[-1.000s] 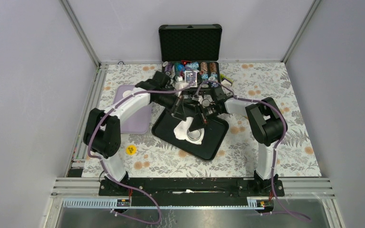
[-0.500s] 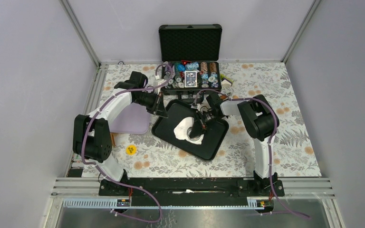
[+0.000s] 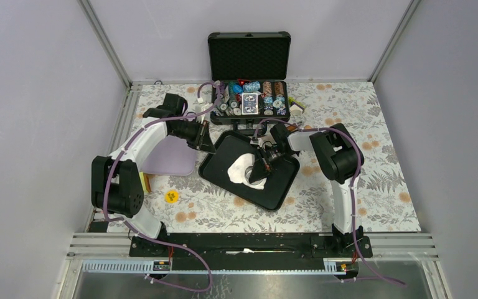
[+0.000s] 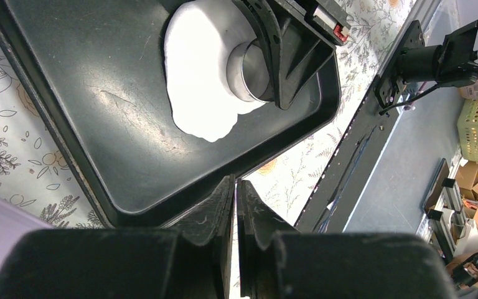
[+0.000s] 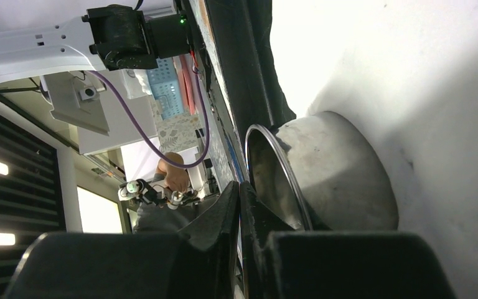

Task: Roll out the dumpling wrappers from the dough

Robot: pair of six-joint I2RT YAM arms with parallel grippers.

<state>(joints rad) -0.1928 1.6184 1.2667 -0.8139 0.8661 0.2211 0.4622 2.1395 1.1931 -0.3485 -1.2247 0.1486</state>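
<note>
Ring cutter (image 4: 252,71) partly behind right pincer (image 3: 263,167)

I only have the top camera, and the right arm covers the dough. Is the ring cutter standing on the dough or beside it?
Observer: On it. The ring cutter stands upright on the dough, toward one side of the sheet, inside the black tray.
Operator: Is it gripped?
Observer: The right gripper sits at the cutter's top rim with its fingers nearly together. I cannot tell whether they pinch the wall.
Operator: And the other arm?
Observer: The left gripper is shut on nothing. It is over the tray's rim, apart from the dough.
</note>
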